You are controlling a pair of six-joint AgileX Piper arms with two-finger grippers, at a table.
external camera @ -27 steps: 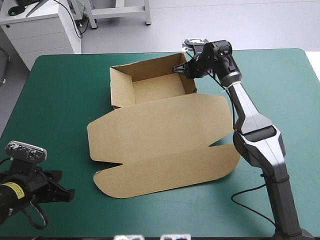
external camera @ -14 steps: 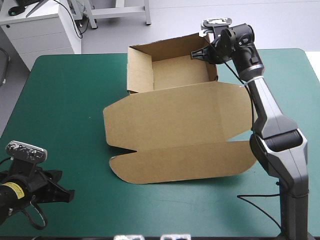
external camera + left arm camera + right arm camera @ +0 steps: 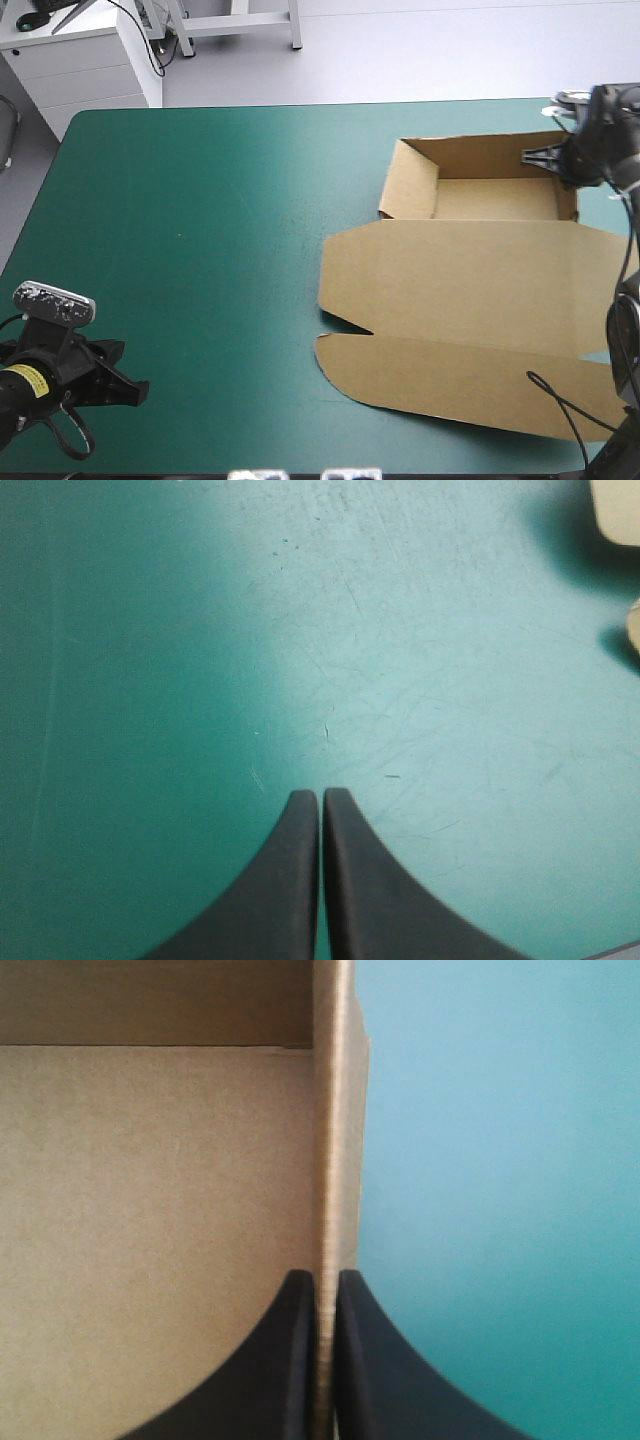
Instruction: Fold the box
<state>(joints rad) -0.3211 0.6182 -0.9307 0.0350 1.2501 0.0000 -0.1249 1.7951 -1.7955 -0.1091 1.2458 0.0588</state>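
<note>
The brown box (image 3: 470, 270) lies at the table's right side as an open tray with its lid flat toward the front. My right gripper (image 3: 541, 158) is shut on the tray's right side wall at the far right corner. In the right wrist view the wall (image 3: 335, 1140) runs straight out from between the black fingers (image 3: 295, 1360) of the right gripper (image 3: 322, 1285), with the tray floor (image 3: 150, 1210) to one side. My left gripper (image 3: 135, 390) rests near the front left corner of the table, far from the box. Seen from the left wrist, that left gripper (image 3: 321, 798) is shut over bare teal-green cover.
White cabinets (image 3: 85, 60) stand beyond the table's far left corner. The lid's front flap (image 3: 480, 385) reaches close to the table's front right edge. Teal-green cover (image 3: 200, 220) stretches across the left and middle of the table.
My right gripper has dragged the box from the table's far middle over to the right side, turning it slightly. The left arm has stayed still.
</note>
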